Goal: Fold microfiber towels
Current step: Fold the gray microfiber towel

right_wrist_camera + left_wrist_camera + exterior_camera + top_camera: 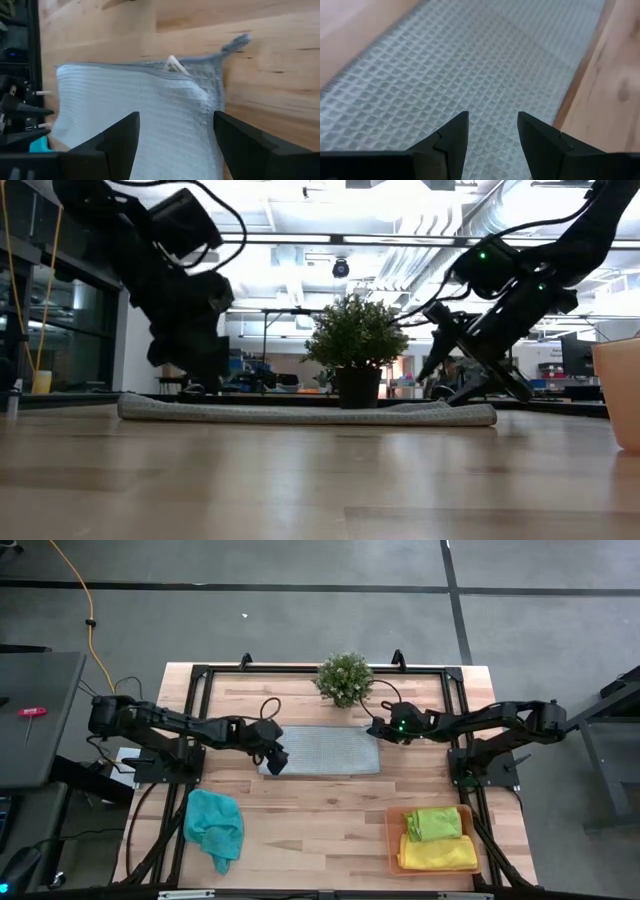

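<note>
A: Grey towel (322, 751)?
B: Flat, half-folded (long axis arm to arm), its ends directly beneath each set of jaws.
A: Jaws?
B: Left gripper (492, 131) and right gripper (176, 131) both parted, empty, equally near.

Grey concrete floor (300, 630) crossed by dark seams, with a yellow cable (88, 615) trailing over it beside a dark grey side desk (35, 715). Seen level beyond the light wooden slatted table (320, 480): white ceiling with bright strip lights (400, 200), pale ducts (440, 240) and black beams. Dark-framed windows (40, 310) at one side
</note>
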Available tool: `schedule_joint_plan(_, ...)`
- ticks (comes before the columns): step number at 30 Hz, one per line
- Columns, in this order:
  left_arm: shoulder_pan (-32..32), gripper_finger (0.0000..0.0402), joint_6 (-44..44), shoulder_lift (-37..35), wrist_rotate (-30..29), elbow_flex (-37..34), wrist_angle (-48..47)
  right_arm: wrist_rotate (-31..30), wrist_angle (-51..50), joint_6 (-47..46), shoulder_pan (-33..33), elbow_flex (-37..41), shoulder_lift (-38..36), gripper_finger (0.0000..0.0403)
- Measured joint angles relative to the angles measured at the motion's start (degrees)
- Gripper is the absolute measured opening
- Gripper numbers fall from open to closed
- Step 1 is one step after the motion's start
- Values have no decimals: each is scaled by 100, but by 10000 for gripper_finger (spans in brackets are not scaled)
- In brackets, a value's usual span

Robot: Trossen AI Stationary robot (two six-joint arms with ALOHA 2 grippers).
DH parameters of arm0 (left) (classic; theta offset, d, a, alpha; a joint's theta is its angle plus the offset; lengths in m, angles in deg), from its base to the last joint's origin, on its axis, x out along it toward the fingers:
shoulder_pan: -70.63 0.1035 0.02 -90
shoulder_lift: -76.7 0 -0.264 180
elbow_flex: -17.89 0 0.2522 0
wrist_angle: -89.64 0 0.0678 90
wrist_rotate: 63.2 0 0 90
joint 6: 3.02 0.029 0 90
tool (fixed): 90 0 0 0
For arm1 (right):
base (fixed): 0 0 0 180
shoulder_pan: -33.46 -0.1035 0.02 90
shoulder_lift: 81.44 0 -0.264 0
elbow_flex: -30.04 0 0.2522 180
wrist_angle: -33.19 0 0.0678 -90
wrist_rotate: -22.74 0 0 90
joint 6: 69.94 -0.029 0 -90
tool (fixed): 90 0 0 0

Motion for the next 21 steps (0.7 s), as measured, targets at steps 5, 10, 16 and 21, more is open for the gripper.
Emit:
schedule_joint_plan(5, -82, 158, -80, 443, 19, 1, 135, 55, -25, -173, 0, 0, 9, 245)
schedule_joint_plan(10, -163, 158, -298, 801, 30, 1, 337, 50, 454, -334, 0, 0, 10, 245)
schedule_joint_plan(16, -293, 158, -302, 958, 37, 21, 571, -188, 438, -504, 0, 0, 9, 245)
schedule_joint_plan(21, -342, 158, -303, 977, 85, 7, 749, -453, 174, -687, 0, 0, 13, 245)
